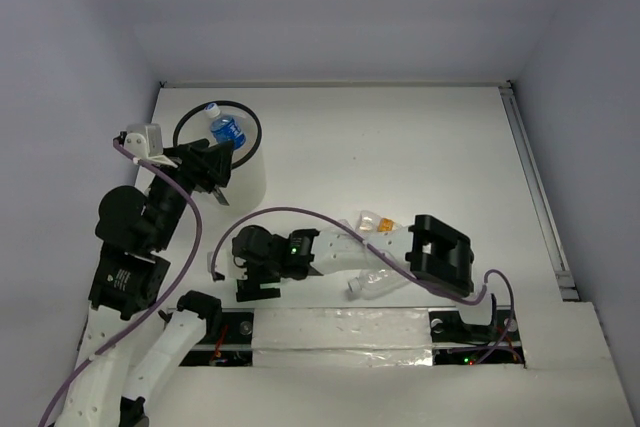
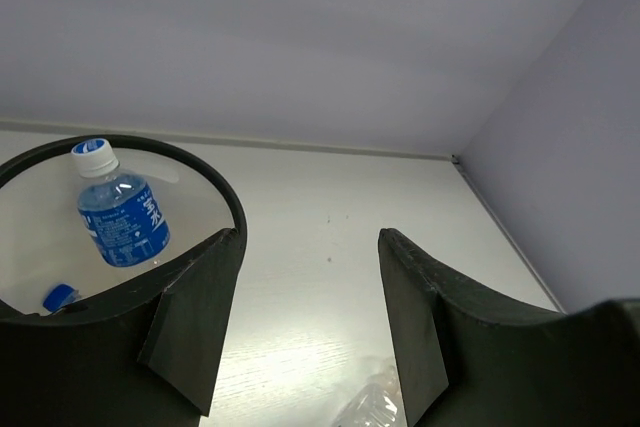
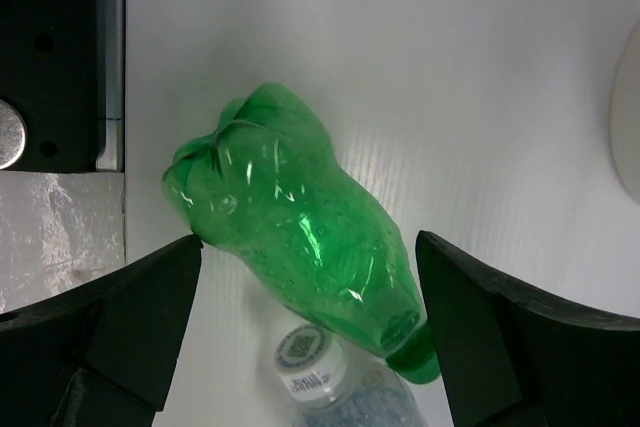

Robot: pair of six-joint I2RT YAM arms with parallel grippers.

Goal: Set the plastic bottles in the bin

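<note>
Top view: the white cylindrical bin with a black ring rim (image 1: pixel 248 179) stands at the 10 o'clock corner of the white desk (image 1: pixel 400 147). 1 clear plastic bottle with a blue label and white cap (image 2: pixel 120 219) lies inside it. Beside it is a small blue cap (image 2: pixel 58 297); whether this belongs to a 2nd bottle cannot be told.

The left gripper (image 2: pixel 312 247) hovers at the bin's 5 o'clock edge, jaws wide apart and empty. The right gripper (image 3: pixel 308 242), at 5 o'clock from the bin, is spread wide on either side of a green plastic bottle (image 3: pixel 290 212) lying on the desk, and has not closed on it. A white-capped clear bottle (image 3: pixel 305 369) lies just beside the green bottle's neck.

At 3 o'clock from the right gripper lie a clear bottle with an orange patch (image 1: pixel 376 221) and a crumpled clear bottle (image 1: pixel 372 285).

Judged progress: early. 1 bottle is binned and at least 3 remain on the desk.
</note>
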